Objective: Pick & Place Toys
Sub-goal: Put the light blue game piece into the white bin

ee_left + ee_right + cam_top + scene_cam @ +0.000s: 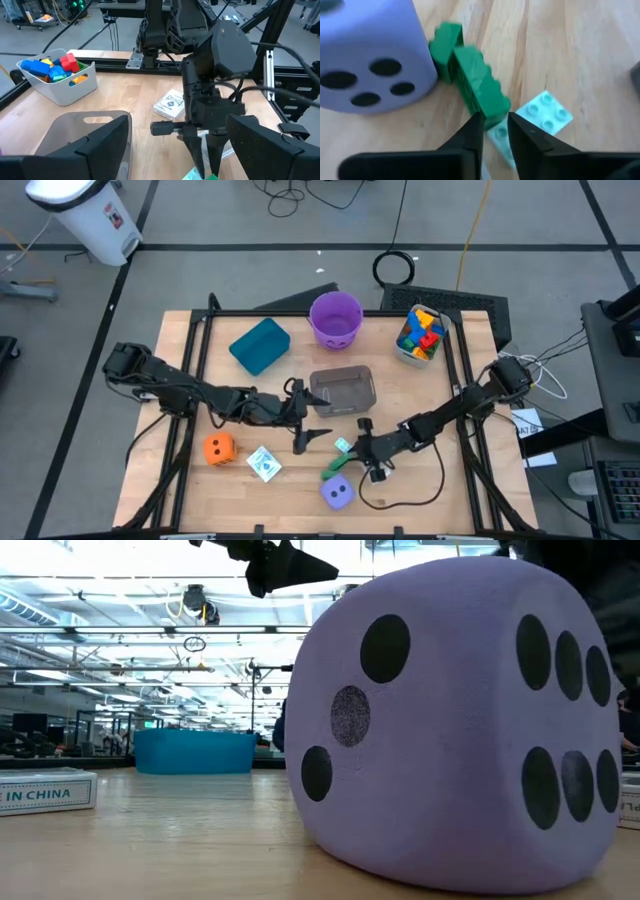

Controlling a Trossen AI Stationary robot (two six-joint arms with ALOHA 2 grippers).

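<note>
Between the right end effector's [495, 131] fingertips sits the near end of a green block [479, 90], which lies on the counter [580, 55] touching a pale teal plate [545, 114]. The fingers stand nearly together, pinching or just about to pinch that end; whether the block is truly clamped cannot be told. Just beyond the green block, a second green piece [446, 46] leans against the purple die [367, 55].

The block looks like hard, light, smooth plastic, so it should lift easily but could slip or swivel if held only at its tip; a hold across its flat sides nearer the middle seems safer. The die appears soft and light, too broad for these fingers except at an edge.

Farther off, the left end effector [303, 427] hovers with fingers spread wide and empty, above the counter beside a clear tub [343, 390]. Beyond it lie a card [264, 464] and the orange die [219, 448].
</note>
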